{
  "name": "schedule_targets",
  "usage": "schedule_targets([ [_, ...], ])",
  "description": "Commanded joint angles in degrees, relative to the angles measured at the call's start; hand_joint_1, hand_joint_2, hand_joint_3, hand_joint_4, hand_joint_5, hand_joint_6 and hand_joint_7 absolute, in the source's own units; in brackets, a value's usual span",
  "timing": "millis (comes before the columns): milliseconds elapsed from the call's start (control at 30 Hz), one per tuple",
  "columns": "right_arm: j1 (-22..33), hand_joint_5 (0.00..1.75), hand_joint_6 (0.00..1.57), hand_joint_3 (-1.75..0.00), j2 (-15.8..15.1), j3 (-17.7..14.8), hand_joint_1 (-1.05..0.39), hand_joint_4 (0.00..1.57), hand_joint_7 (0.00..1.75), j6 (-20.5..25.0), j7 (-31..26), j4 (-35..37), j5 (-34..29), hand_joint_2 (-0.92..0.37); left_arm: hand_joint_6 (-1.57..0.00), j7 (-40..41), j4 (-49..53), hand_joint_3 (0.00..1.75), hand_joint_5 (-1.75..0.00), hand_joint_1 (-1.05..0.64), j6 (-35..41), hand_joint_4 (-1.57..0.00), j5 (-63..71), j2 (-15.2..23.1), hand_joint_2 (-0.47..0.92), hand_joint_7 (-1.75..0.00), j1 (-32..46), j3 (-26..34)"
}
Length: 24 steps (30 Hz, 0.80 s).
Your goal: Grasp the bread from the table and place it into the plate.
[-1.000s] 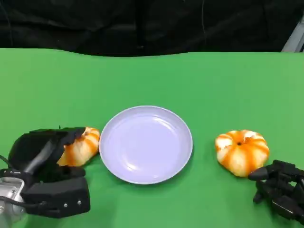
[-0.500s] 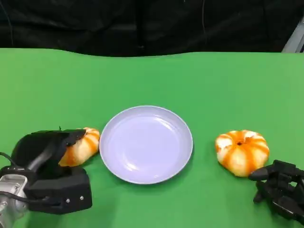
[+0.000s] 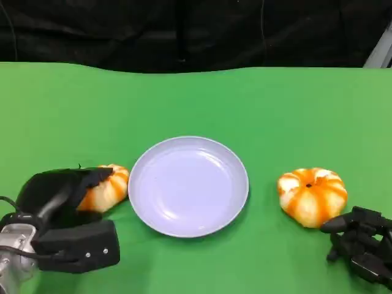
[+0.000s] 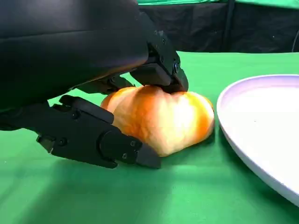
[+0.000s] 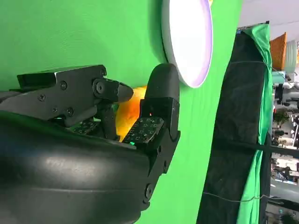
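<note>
Beside the plate [image 3: 188, 186], left hand [image 3: 58, 214] around bread [image 3: 105, 188].

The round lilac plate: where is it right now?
In the head view, the round lilac plate sits mid-table on the green cloth, between two orange-striped bread rolls.

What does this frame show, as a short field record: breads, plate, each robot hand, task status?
left bread: on the table beside the plate, left robot hand closed around it
right bread: on the table, untouched
plate: lilac, holds nothing, between the breads
right robot hand: near the right bread, holding nothing, fingers apart
status: bread gripped, not yet lifted
</note>
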Motion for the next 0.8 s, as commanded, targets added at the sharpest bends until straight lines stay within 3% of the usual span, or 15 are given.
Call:
schedule_targets([
  [33, 0.27, 1.44, 0.88, -0.41, -0.75, -0.54, 0.09, 0.71, 0.81, -0.02, -0.2, -0.02, 0.11, -0.92, -0.7, -1.53, 0.04, 0.01, -0.01, -0.09, 0.23, -0.68, -0.01, 0.91, 0.9, -0.03, 0.9, -0.42],
  [400, 0.13, 1.44, 0.88, -0.42, -0.68, -0.32, 0.09, 0.71, 0.82, 0.07, -0.56, -0.05, -0.16, -0.92, -0.89, -2.08, -0.42, 0.04, -0.02, -0.1, 0.27, -0.73, -0.51, 1.15, 0.92, -0.06, 1.04, -0.22],
  [433, 0.05, 1.44, 0.88, -0.42, -0.65, -0.35, 0.09, 0.71, 0.82, 0.02, -0.52, 0.08, -0.1, -0.92, -0.98, -1.41, -0.28, 0.05, -0.13, -0.09, 0.01, -0.9, -0.6, 1.08, 0.92, -0.06, 1.03, -0.2],
  [467, -0.02, 1.44, 0.88, -0.42, -0.64, -0.39, 0.09, 0.71, 0.82, -0.08, -0.39, 0.22, 0.0, -0.92, -1.03, -0.97, -0.12, 0.05, -0.2, -0.09, -0.11, -0.96, -0.88, 0.92, 0.92, -0.05, 1.03, -0.06],
  [500, -0.03, 1.44, 0.88, -0.42, -0.59, -0.43, 0.09, 0.71, 0.82, -0.01, -0.31, 0.24, 0.12, -0.92, -1.11, -0.53, 0.01, 0.05, -0.4, -0.1, -0.15, -0.96, -1.1, 0.76, 0.92, -0.04, 1.03, 0.06],
  [533, -0.03, 1.44, 0.88, -0.42, -0.57, -0.45, 0.09, 0.71, 0.82, 0.05, -0.26, 0.23, 0.19, -0.92, -1.18, -0.33, 0.09, 0.04, -0.71, -0.11, -0.12, -0.88, -1.25, 0.66, 0.92, -0.02, 1.03, 0.12],
  [600, 0.06, 1.44, 0.88, -0.42, -0.5, -0.43, 0.09, 0.71, 0.82, 0.27, -0.36, 0.01, 0.2, -0.92, -1.21, 0.98, 0.25, 0.04, -0.89, -0.11, -0.42, -0.83, -1.66, 0.35, 0.92, -0.01, 1.18, 0.46],
  [633, 0.12, 1.44, 0.88, -0.42, -0.48, -0.4, 0.09, 0.71, 0.82, 0.37, -0.45, -0.13, 0.16, -0.92, -1.26, 1.86, 0.33, 0.02, -1.13, -0.13, -0.67, -0.74, -1.93, 0.16, 0.92, -0.04, 1.3, 0.68],
  [700, 0.18, 1.44, 0.88, -0.42, -0.45, -0.37, 0.09, 0.71, 0.82, 0.48, -0.53, -0.29, 0.12, -0.92, -1.28, 2.95, 0.53, 0.01, -1.29, -0.14, -0.96, -0.67, -2.21, -0.07, 0.92, -0.05, 1.38, 0.88],
  [800, 0.13, 1.44, 0.88, -0.42, -0.55, -0.29, 0.09, 0.71, 0.82, 0.0, -0.58, -0.11, -0.15, -0.92, -1.3, 4.24, 0.88, 0.01, -1.34, -0.13, -1.13, -0.66, -2.36, -0.37, 0.92, -0.06, 1.38, 1.15],
])
